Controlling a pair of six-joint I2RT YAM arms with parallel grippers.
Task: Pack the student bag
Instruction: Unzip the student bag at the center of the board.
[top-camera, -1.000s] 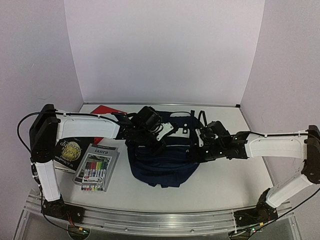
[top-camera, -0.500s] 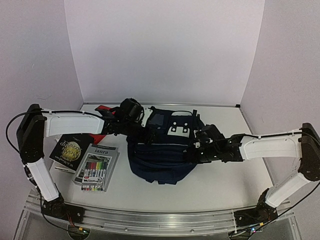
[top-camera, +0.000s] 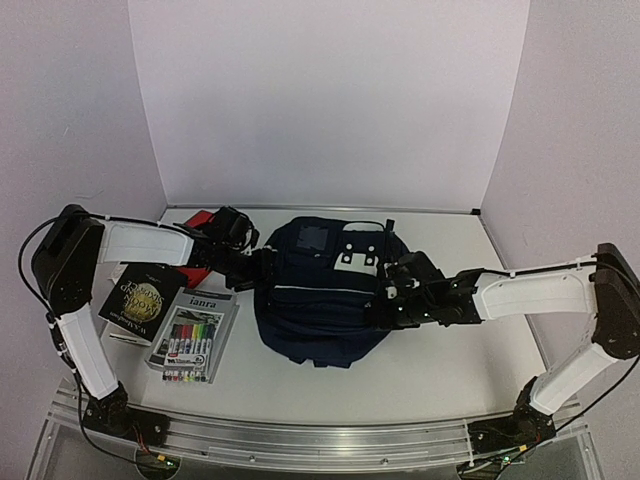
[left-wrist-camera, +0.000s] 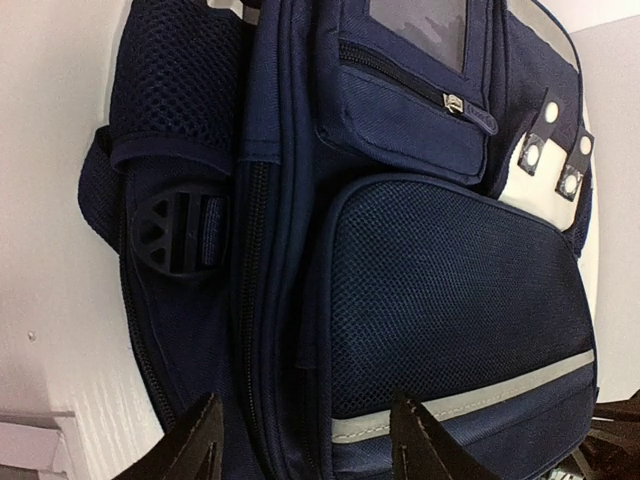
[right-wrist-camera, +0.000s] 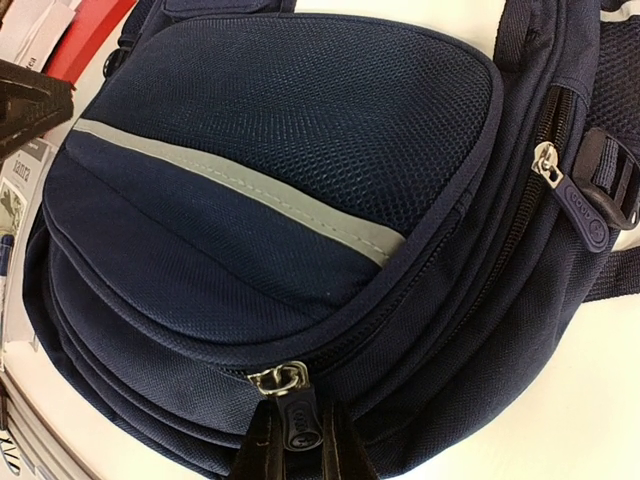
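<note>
White bench (top-camera: 450, 370) under pale lilac walls, with both arms reaching in from its near edge. Left end effector (left-wrist-camera: 310, 445) at the left flank of the student bag (top-camera: 325, 300), fingers (left-wrist-camera: 205, 445) spread apart, nothing gripped; cannot tell whether the tips touch the fabric. Ahead of those fingers: navy mesh front pocket crossed by a grey reflective stripe, a black buckle (left-wrist-camera: 170, 232) on a side strap to their left, and a small zipped pocket farther on. Right end effector (right-wrist-camera: 297, 455) at the opposite flank, fingers pressed together and clamped on a dark zipper pull (right-wrist-camera: 296, 415), with the silver slider (right-wrist-camera: 280, 378) just ahead of the tips. Lies flat on the bench between the two end effectors, that bag, front pockets facing up. Left of the left end effector and nearer the arm bases: a boxed set of coloured markers (top-camera: 192, 340), and just beside it, farther left, a black book (top-camera: 140, 298) with a gold emblem. Beyond the left forearm, a flat red item (top-camera: 205, 219), mostly hidden by the arm.
</note>
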